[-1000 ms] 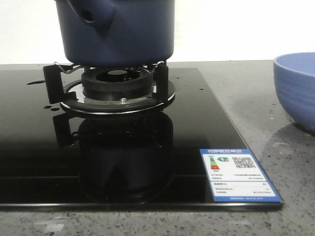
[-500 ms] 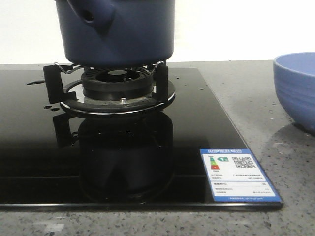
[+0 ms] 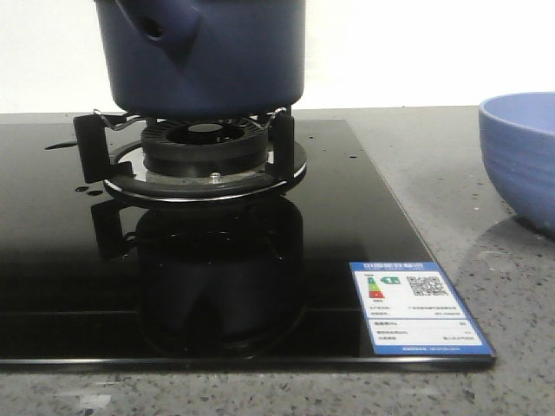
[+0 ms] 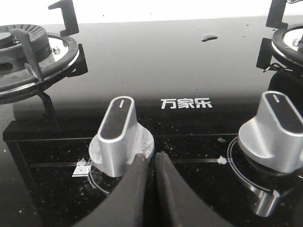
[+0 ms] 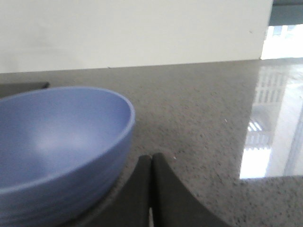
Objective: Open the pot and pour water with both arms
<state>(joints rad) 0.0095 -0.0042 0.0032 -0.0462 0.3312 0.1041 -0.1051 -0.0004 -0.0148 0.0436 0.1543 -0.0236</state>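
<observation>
The dark navy pot (image 3: 204, 56) stands on the burner grate (image 3: 195, 156) of the black glass hob; its stubby hollow handle (image 3: 160, 26) points toward the front left, and its top is cut off by the frame. Neither gripper shows in the front view. My left gripper (image 4: 150, 157) is shut and empty, low over the hob's front strip, its fingertips right beside a silver knob (image 4: 120, 135). My right gripper (image 5: 151, 158) is shut and empty, low over the grey counter just beside the periwinkle bowl (image 5: 59, 146). The pot does not show in either wrist view.
The periwinkle ribbed bowl (image 3: 520, 156) sits on the speckled counter right of the hob. A blue energy label (image 3: 416, 308) is stuck on the hob's front right corner. A second silver knob (image 4: 277, 130) and a bare burner (image 4: 31, 56) show in the left wrist view.
The front view has shifted very slightly: the pot, burner and label sit a few pixels further left. Nothing else has visibly changed.
</observation>
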